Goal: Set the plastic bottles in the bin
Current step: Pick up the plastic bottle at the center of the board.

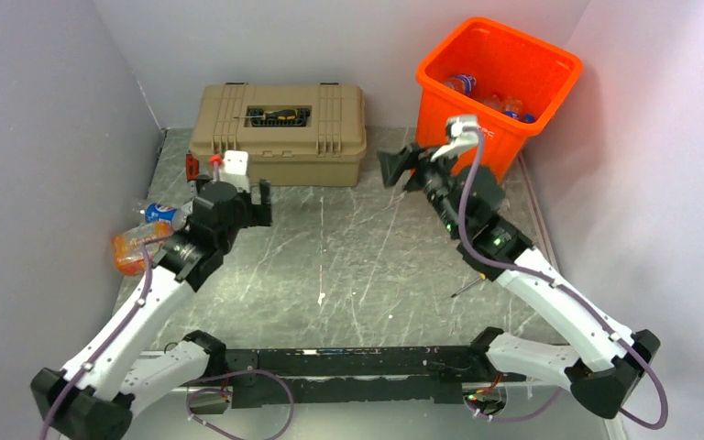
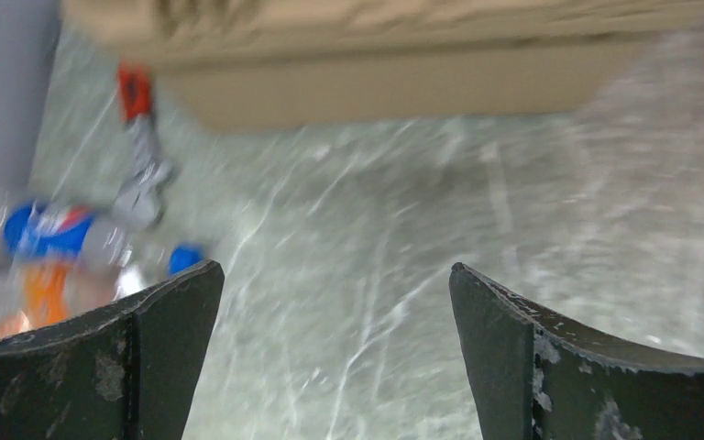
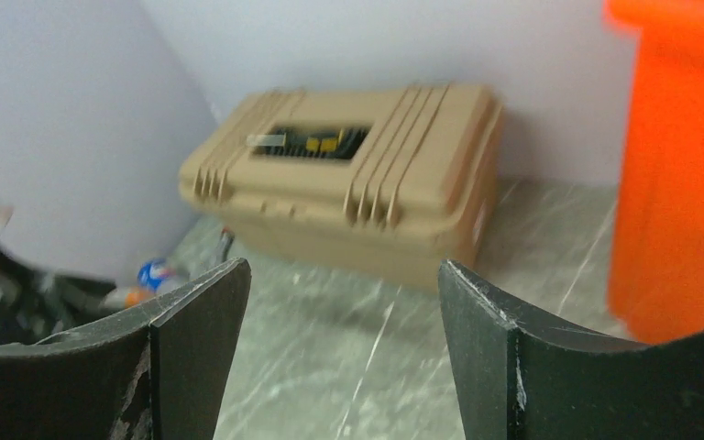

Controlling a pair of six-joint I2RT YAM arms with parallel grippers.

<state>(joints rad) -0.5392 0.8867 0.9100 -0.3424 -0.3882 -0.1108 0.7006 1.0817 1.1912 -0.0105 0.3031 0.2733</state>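
Observation:
Two plastic bottles lie against the left wall: one with a blue label (image 1: 160, 213) (image 2: 50, 229) and a crushed orange-wrapped one (image 1: 137, 246) (image 2: 44, 295). My left gripper (image 1: 231, 188) (image 2: 335, 275) hovers just right of them, open and empty, pointing at the toolbox. The orange bin (image 1: 550, 69) (image 3: 678, 183) stands at the back right with several bottles (image 1: 463, 84) inside. Left of the bin, in front of it, my right gripper (image 1: 394, 168) (image 3: 339, 275) hangs open and empty, facing left. The blue-labelled bottle (image 3: 153, 272) shows far off in its view.
A tan latched toolbox (image 1: 280, 137) (image 2: 403, 64) (image 3: 357, 183) sits against the back wall, a yellow-handled tool (image 1: 278, 115) in its lid. A small red and grey object (image 1: 191, 165) (image 2: 137, 137) lies at its left corner. A thin dark tool (image 1: 466, 289) lies by the right arm.

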